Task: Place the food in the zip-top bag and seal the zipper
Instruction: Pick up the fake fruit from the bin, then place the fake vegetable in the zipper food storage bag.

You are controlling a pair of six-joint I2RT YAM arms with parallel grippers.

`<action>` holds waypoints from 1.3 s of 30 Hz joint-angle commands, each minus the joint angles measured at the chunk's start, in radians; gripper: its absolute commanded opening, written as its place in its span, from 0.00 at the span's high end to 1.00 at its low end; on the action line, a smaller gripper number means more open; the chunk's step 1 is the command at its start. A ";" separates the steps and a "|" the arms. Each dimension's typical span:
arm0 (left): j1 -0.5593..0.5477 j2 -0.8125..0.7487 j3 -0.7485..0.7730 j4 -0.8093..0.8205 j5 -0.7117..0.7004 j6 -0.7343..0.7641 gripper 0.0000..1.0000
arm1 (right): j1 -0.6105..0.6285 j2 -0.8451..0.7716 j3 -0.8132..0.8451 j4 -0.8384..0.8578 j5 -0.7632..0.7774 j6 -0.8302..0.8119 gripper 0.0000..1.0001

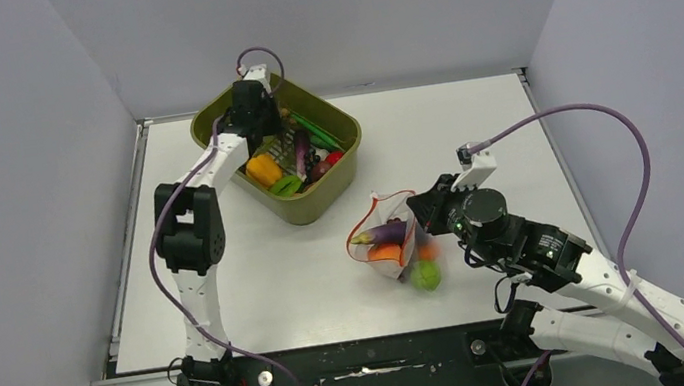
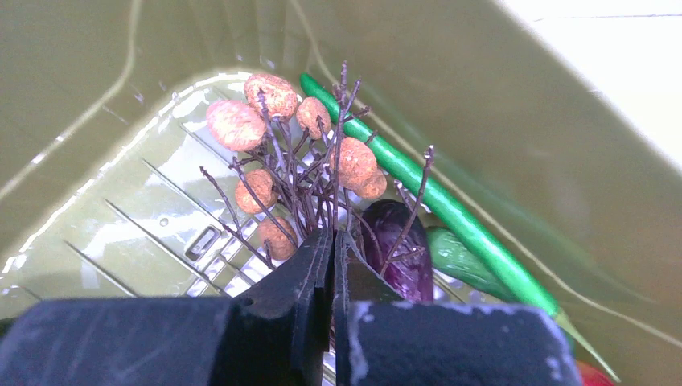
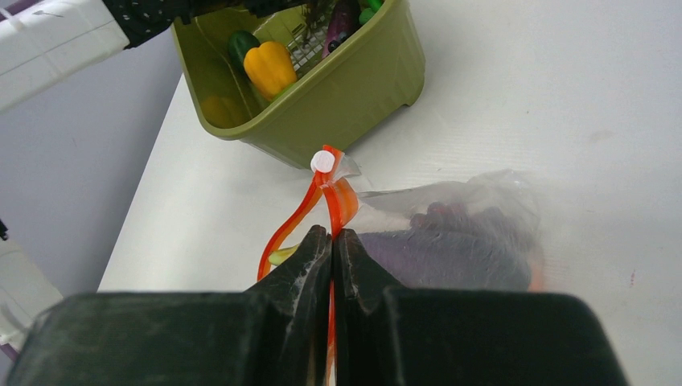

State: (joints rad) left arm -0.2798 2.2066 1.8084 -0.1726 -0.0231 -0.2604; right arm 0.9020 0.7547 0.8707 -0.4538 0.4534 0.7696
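Jaws on right gripper [image 3: 331,237] are pressed together, pinching the thin red-orange zipper strip [image 3: 322,201] at the mouth of the clear soft plastic bag [image 3: 474,217]. Bag lies just left and on the near side of the jaws on the white table [image 3: 523,96], mouth looped open to their left, purple toy eggplant [image 1: 382,235] inside. Green round fruit [image 1: 424,275] sits on the near side of the jaws; can't tell if it's in or out of the bag. Risk: rim is held at one spot only, so the slack mouth may fold shut, or the bag may tip and spill. Right arm is held well up, reaching left across the table, wrist near level.

Farther out, left gripper [image 2: 332,237] is down in the olive-green plastic tub [image 2: 499,88], jaws closed on the stems of a toy berry bunch [image 2: 297,153], tan-orange beads on dark purple twigs. Second eggplant [image 2: 398,253] is just right of the jaws, long green bean [image 2: 438,205] beyond it. Risk: thin-stem grip may slip on lift, and splayed twigs may hook those neighbours or the bag rim. Left arm stretches far forward, elbow raised, wrist bent steeply down.
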 commanded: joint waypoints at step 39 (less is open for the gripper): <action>-0.198 -1.064 -0.831 0.666 0.395 -0.055 1.00 | -0.005 -0.015 0.006 0.134 -0.077 0.355 1.00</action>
State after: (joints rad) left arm -0.4187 1.2129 1.0080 0.3817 0.3195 -0.3294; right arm 0.9020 0.7372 0.8501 -0.4583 0.4095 1.0573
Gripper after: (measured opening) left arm 0.013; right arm 0.028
